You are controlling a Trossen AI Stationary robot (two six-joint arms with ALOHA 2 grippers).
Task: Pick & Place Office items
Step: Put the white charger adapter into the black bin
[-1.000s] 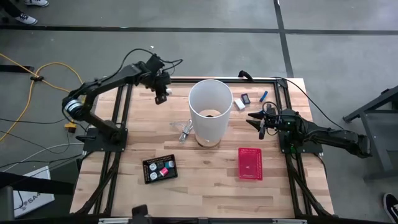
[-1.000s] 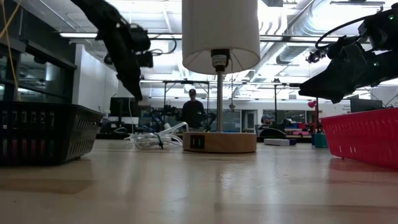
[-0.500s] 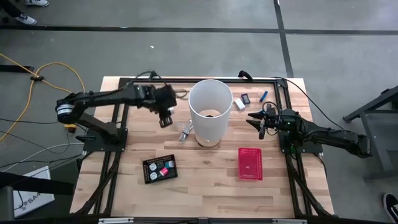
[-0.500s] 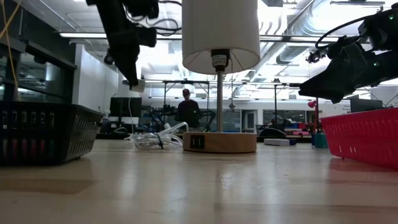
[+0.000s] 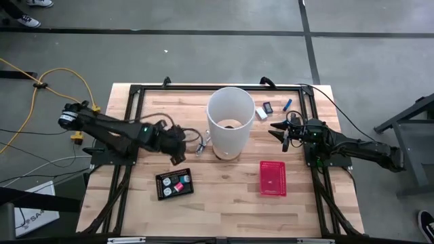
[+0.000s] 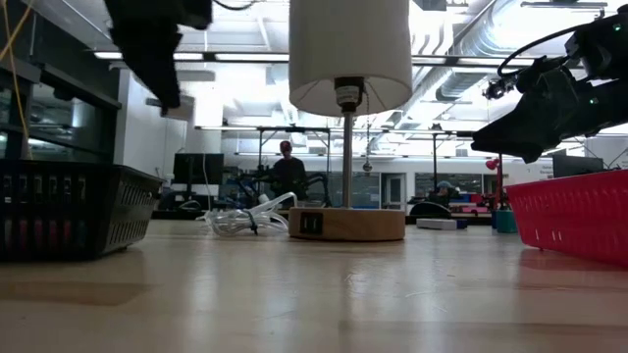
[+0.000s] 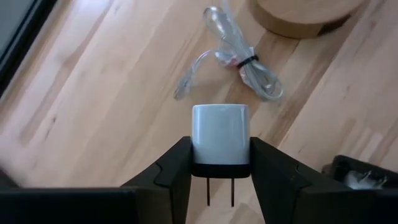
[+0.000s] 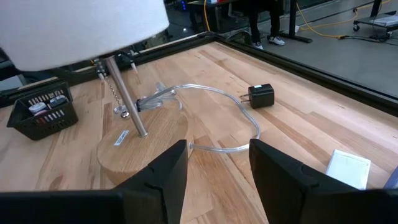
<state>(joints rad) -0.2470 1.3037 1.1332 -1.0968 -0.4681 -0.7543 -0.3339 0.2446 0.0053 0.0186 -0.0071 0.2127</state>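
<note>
While the left gripper (image 7: 220, 165) is clamped on a white plug adapter (image 7: 220, 133), the block is held upright between the two fingers, its metal prongs pointing back toward the wrist and its long axis running along the fingers. In the high view the left gripper (image 5: 178, 147) is seen above the desk (image 5: 224, 196), between the coiled clear cable (image 5: 201, 143) and the black tray (image 5: 174, 184). The tray, already holding pink, teal and white small pieces, lies just beside the gripper on the side nearer the desk's front edge, so a short travel that way is judged to be what the placing move turns on. The left arm is clearly the nearer one to the tray. The lamp (image 5: 228, 120) stands at the middle of the desk. The right gripper (image 5: 283, 132) is held partly open and empty beyond the lamp, near a white block (image 5: 262, 113), with the red basket (image 5: 272, 177) closer to the front.
</note>
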